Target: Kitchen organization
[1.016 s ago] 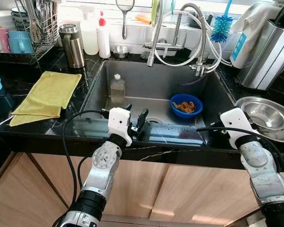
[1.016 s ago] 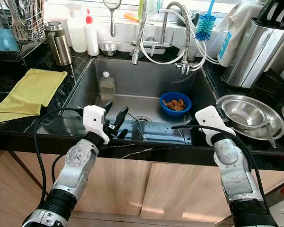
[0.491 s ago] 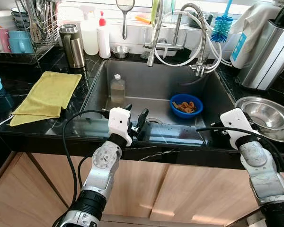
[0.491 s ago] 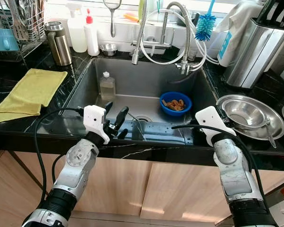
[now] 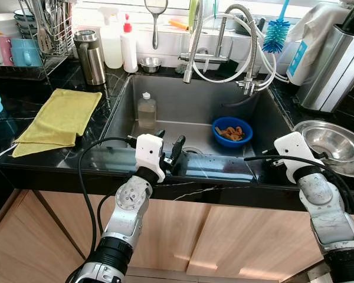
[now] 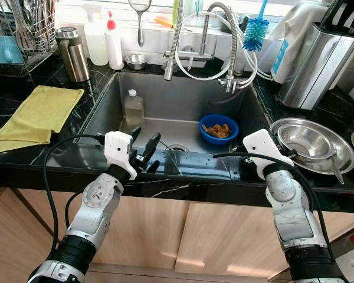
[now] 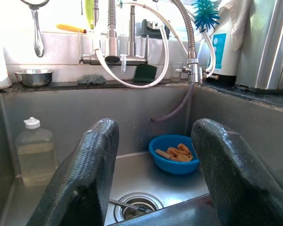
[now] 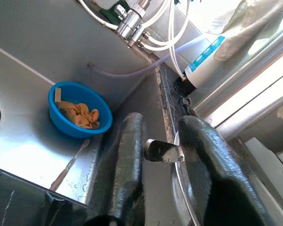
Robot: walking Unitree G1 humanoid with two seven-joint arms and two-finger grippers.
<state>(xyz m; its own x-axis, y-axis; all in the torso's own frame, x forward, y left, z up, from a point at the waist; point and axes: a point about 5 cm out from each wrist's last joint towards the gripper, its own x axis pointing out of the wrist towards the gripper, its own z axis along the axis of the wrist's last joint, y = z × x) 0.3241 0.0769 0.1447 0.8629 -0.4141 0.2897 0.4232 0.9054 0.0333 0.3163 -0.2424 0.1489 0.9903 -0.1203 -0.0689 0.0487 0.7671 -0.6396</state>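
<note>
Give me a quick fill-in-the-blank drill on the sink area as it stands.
1. The blue bowl sits inside the ____.
2. The cloth on the counter left of the sink is ____ in colour.
3. The left pincer, at the sink's front edge, is ____.

Missing words: sink; yellow; open

Folded yellow cloth (image 5: 59, 121) lies on black marble counter (image 5: 23, 100); wire dish rack (image 5: 38, 41) behind holds pink and blue mugs (image 5: 15, 50).
</note>
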